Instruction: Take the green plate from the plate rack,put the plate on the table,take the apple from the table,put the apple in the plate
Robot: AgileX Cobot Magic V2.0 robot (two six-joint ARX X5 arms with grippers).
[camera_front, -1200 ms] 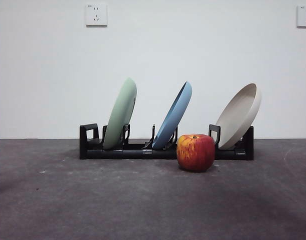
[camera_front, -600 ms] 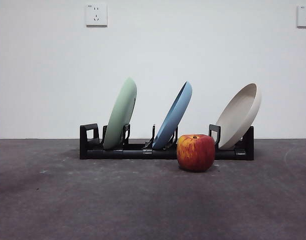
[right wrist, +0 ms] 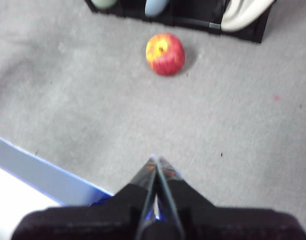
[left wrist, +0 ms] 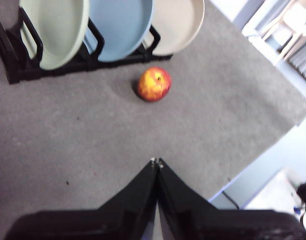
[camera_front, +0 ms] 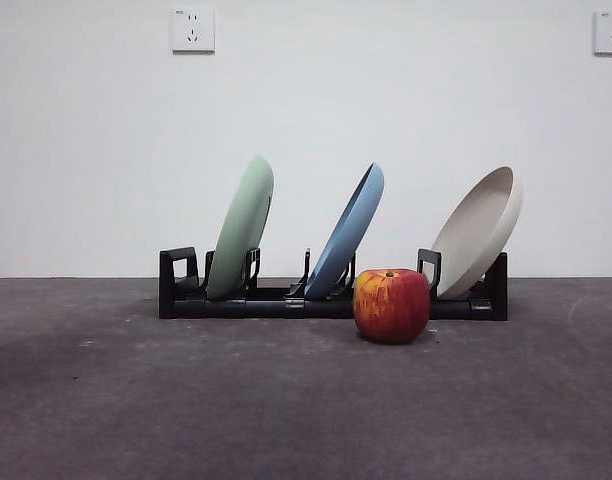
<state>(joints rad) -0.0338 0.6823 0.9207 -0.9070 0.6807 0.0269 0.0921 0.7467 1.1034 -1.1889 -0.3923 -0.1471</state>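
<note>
Plates lean in the long black slotted plate rack (camera_front: 331,300), its posts propping the matte sage green plate (camera_front: 241,228) upright. Left gripper (left wrist: 156,162) and right gripper (right wrist: 155,161) hang closed, empty, well back from the streaked red apple (camera_front: 391,305).

Lab-style robot test bench, not a lived-in room.

Bare white wall (camera_front: 386,110), two wall sockets (camera_front: 192,29) high up. Dark grey matte surface (camera_front: 286,400), scuffed, carrying only a staged set: black plate rack (camera_front: 286,300) with three plates, one apple (camera_front: 391,305). Beyond the left gripper (left wrist: 156,162), past the surface edge: pale floor, blurred light furniture (left wrist: 288,25).
</note>
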